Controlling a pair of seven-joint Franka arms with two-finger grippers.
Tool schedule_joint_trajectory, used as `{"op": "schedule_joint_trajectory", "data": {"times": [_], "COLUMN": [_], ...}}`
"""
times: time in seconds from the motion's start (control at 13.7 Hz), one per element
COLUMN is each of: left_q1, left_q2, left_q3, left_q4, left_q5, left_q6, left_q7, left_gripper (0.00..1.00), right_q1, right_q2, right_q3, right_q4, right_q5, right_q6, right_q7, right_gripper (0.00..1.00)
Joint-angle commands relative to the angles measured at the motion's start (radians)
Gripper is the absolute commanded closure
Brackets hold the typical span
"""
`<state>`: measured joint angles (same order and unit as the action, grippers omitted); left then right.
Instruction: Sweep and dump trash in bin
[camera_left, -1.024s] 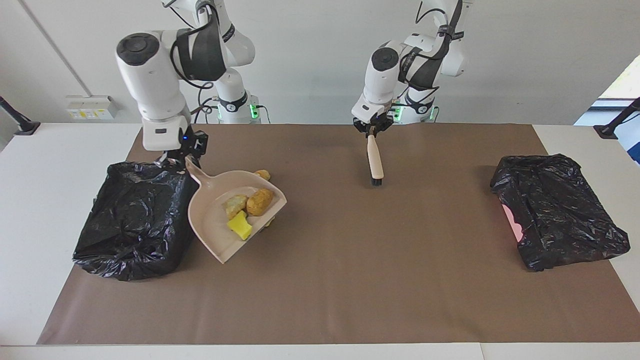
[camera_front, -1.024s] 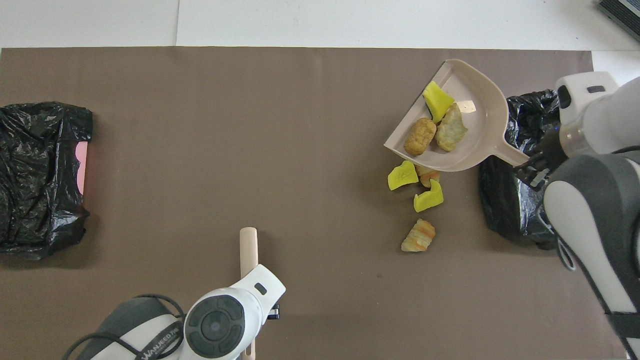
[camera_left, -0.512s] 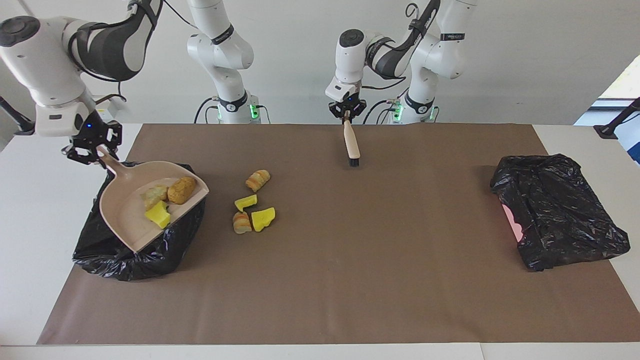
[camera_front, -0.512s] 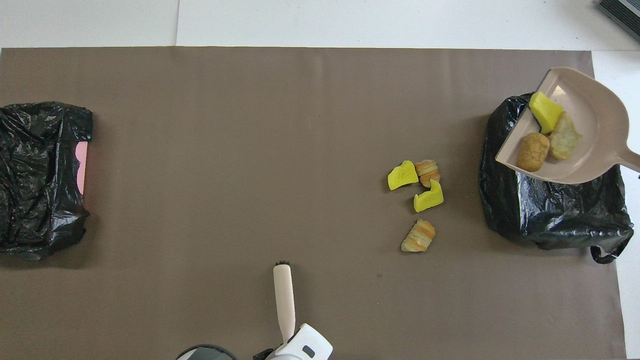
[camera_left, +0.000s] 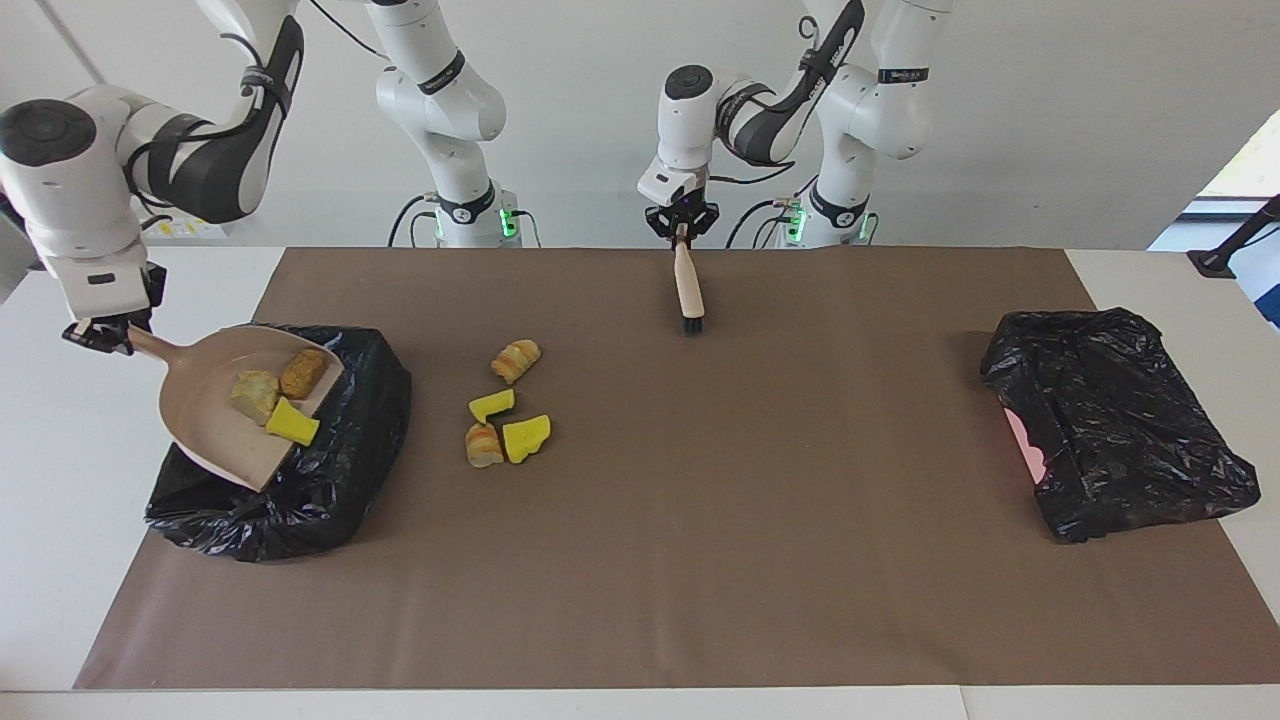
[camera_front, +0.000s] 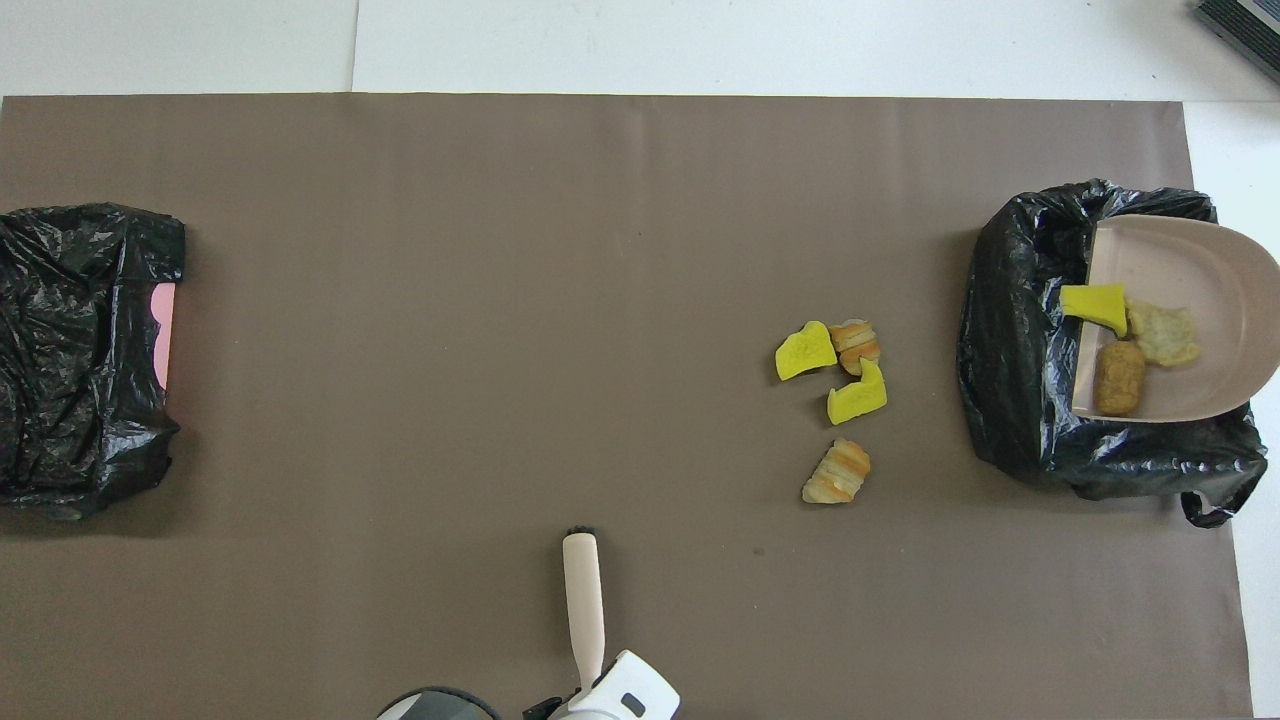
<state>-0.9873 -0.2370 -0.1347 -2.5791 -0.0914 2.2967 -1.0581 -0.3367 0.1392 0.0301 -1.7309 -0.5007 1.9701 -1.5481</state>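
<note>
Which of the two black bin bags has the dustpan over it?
The bin bag at the right arm's end; the right gripper holds the dustpan over it. The other bag has nothing above.

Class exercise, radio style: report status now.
Right hand shut on dustpan, tilted over bin. Left hand shut on brush. Four scraps unswept.

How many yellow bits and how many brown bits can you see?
Yellow bits: 3, one in the dustpan, two on the mat.
Brown bits: 4, two in the dustpan, two on the mat.
Total: 7
</note>
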Motion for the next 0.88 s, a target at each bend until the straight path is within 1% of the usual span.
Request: {"op": "schedule_joint_trajectory", "data": {"times": [0.0, 0.07, 0.15, 0.22, 0.37, 0.51, 0.58, 0.73, 0.8], "left_q1": [-0.014, -0.013, -0.011, -0.008, 0.019, 0.091, 0.123, 0.221, 0.281], "left_q2": [-0.004, -0.002, -0.002, 0.008, 0.057, 0.077, 0.088, 0.094, 0.093], "left_q3": [0.013, 0.013, 0.015, 0.017, 0.02, 0.02, 0.02, 0.02, 0.021], "left_q4": [-0.007, -0.007, -0.004, 0.011, 0.092, 0.178, 0.225, 0.328, 0.374], "left_q5": [0.007, 0.007, 0.007, 0.007, 0.009, 0.019, 0.025, 0.042, 0.042], "left_q6": [0.014, 0.01, 0.007, 0.003, -0.026, -0.063, -0.103, -0.181, -0.2], "left_q7": [-0.01, -0.008, -0.01, -0.005, 0.048, 0.113, 0.153, 0.274, 0.349], "left_gripper": [0.91, 0.74, 0.44, 0.23, 0.0, 0.0, 0.0, 0.0, 0.0], "right_q1": [0.036, 0.042, 0.05, 0.051, 0.054, 0.074, 0.077, 0.085, 0.103], "right_q2": [-0.006, -0.006, -0.006, -0.006, -0.026, -0.07, -0.093, -0.144, -0.17], "right_q3": [0.004, 0.004, 0.004, 0.005, 0.026, 0.034, 0.036, 0.036, 0.036], "right_q4": [-0.007, -0.009, -0.009, -0.007, -0.002, 0.002, 0.002, 0.005, 0.01], "right_q5": [-0.114, -0.152, -0.185, -0.218, -0.272, -0.308, -0.324, -0.331, -0.326], "right_q6": [0.059, 0.068, 0.069, 0.069, 0.064, 0.047, 0.038, 0.009, -0.031], "right_q7": [-0.13, -0.159, -0.173, -0.181, -0.191, -0.216, -0.231, -0.242, -0.227], "right_gripper": [1.0, 1.0, 1.0, 1.0, 1.0, 1.0, 1.0, 1.0, 1.0]}}
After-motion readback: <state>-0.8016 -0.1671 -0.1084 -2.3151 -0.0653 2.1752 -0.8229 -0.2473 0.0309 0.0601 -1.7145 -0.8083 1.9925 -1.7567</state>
